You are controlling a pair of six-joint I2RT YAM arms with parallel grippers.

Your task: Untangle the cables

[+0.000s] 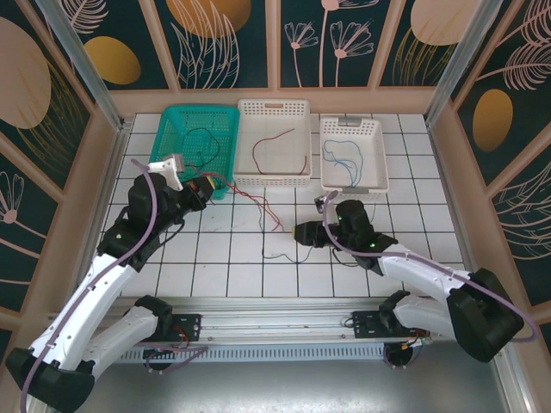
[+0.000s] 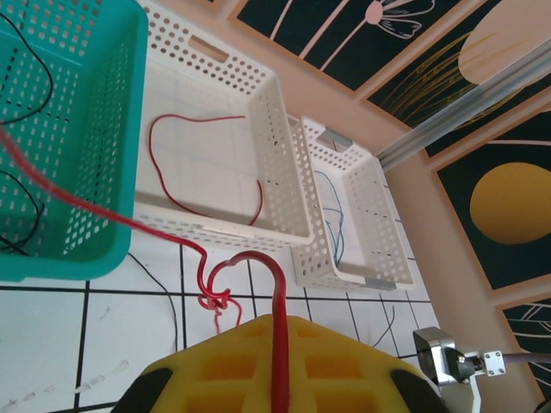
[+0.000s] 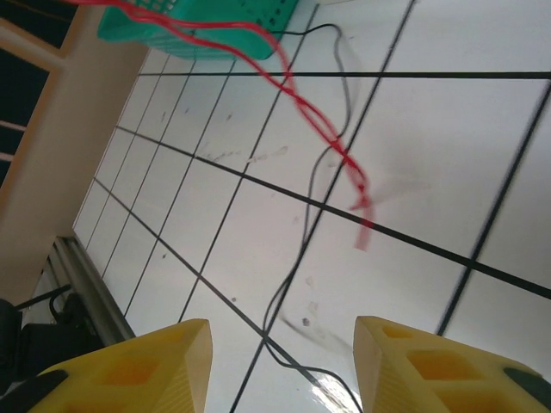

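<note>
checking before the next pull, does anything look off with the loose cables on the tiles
Yes. The red cable pinched in the left end effector has a small knot near the teal basket, and a black cable lies close beside it. That snarl looks unresolved.

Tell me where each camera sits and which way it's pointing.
Top: above and behind the robot, looking down on the table, green basket, white baskets; left arm and right arm show.
Left wrist: faces the baskets over its shut left gripper, which pinches the red cable.
Right wrist: looks down at the table past its open right gripper.
Shared: both wrist views catch the red cable and green basket.
</note>
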